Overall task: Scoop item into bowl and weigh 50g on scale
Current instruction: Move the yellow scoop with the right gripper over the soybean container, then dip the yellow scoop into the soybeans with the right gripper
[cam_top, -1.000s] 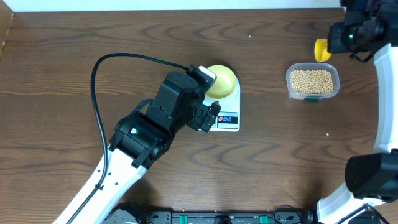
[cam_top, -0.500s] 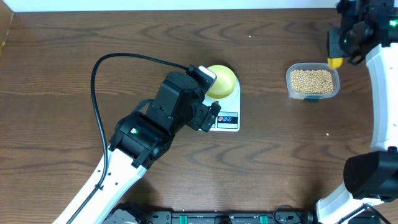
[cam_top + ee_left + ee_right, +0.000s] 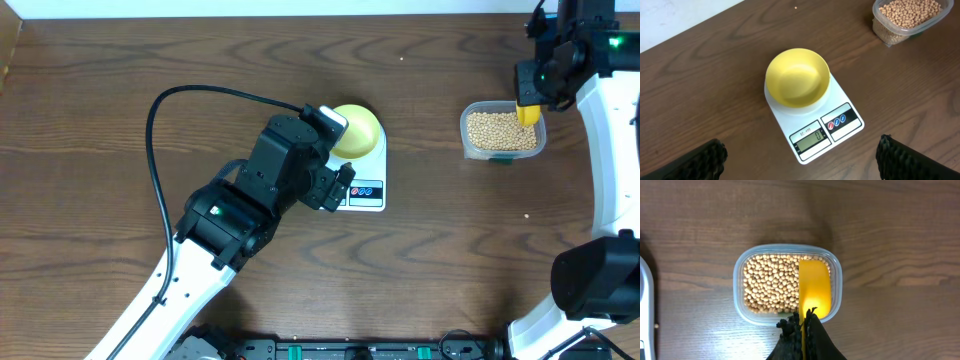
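A: Left claw, go.
B: My left gripper (image 3: pixel 800 152) is wide open, 2 dark fingers (image 3: pixel 700 162) at the bottom corners of its wrist view, nothing between them. It hangs above the scale (image 3: pixel 842 117), touching nothing.
A: Bowl?
B: The bowl (image 3: pixel 797 77), yellow-green, sits upright on the scale's round platform, empty inside. The display (image 3: pixel 810 136) reads 0. From overhead my left arm (image 3: pixel 230 215) covers the scale's left part and an edge of the bowl.
A: Right claw?
B: My right gripper (image 3: pixel 802 330) is clamped tight on the handle of the yellow scoop (image 3: pixel 815 287). Only a thin strip of handle shows between the fingers. In overhead the gripper sits over the tub's top right edge, the scoop's yellow showing under it.
A: Scoop where?
B: Its cup is over the right part of the clear tub (image 3: pixel 738 287) in the wrist view, yellow face toward the camera, looks empty to me. Whether it touches the beans (image 3: pixel 770 285) or hangs just above, I cannot tell.
A: The beans?
B: All that I can see are in the tub, tan, a fairly level layer.
A: Tub against the scale?
B: Well apart, tub off to the right of the scale on the brown wooden table (image 3: pixel 100 100). 1 small light speck (image 3: pixel 527 213) lies on the table below the tub in overhead; too small to name.
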